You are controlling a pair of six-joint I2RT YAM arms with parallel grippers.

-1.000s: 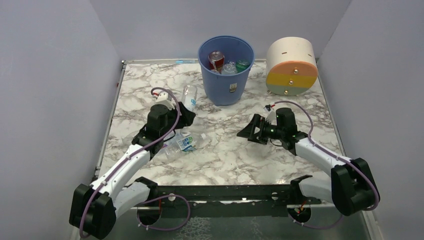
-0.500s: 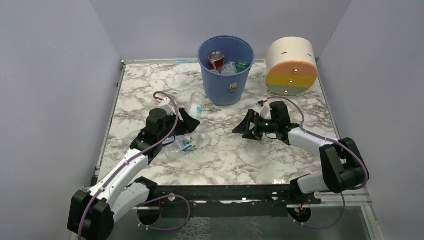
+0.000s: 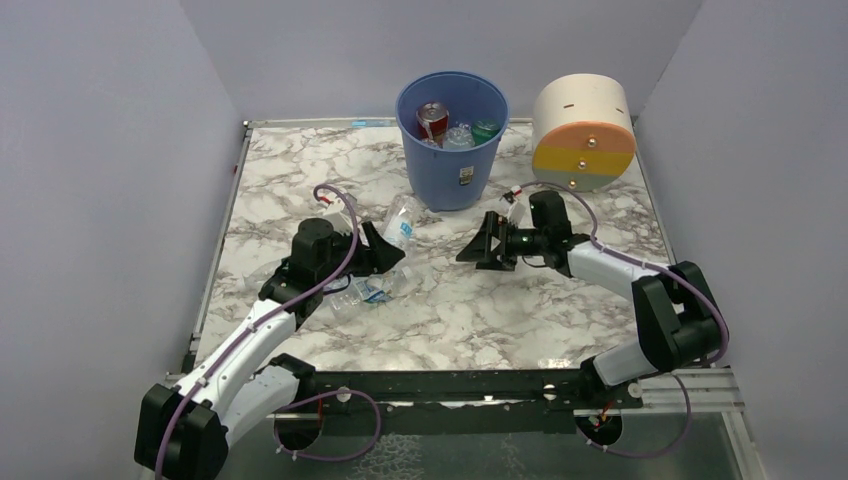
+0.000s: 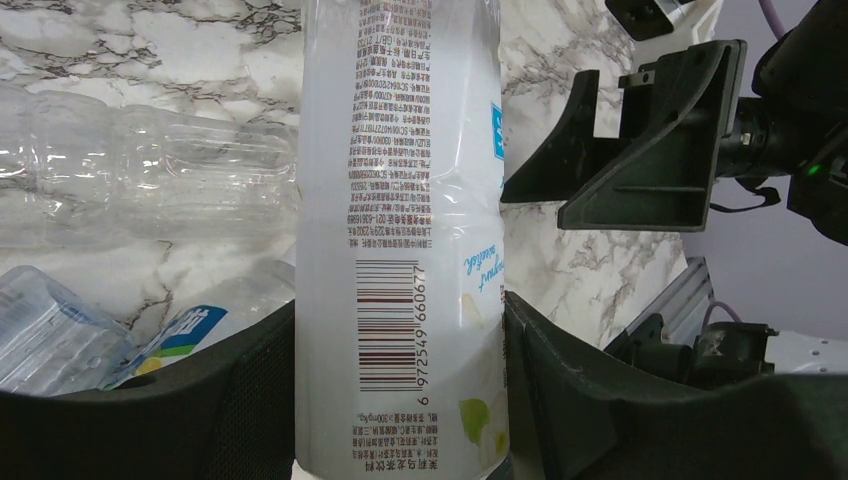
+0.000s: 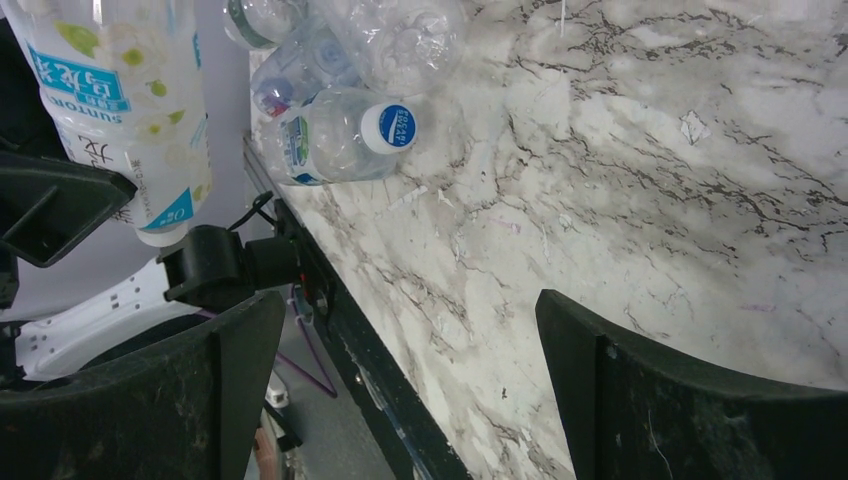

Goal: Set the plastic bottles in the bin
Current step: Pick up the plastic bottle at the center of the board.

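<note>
Left wrist cam: my left gripper (image 3: pixel 383 247) is clamped on a clear plastic bottle w/ white barcode label (image 4: pixel 400 250), one finger on each side of its body. Top cam puts that bottle just near-left of the tall round blue plastic bin (image 3: pixel 450 178), tilted, not over the rim. Binned bottles (image 3: pixel 445 127) show inside. Loose clear bottles (image 3: pixel 368 288) lie on the marble table (image 3: pixel 560 310) beside my left arm. Right gripper (image 3: pixel 482 245) is spread wide, empty, facing the held bottle, near but apart.
</note>
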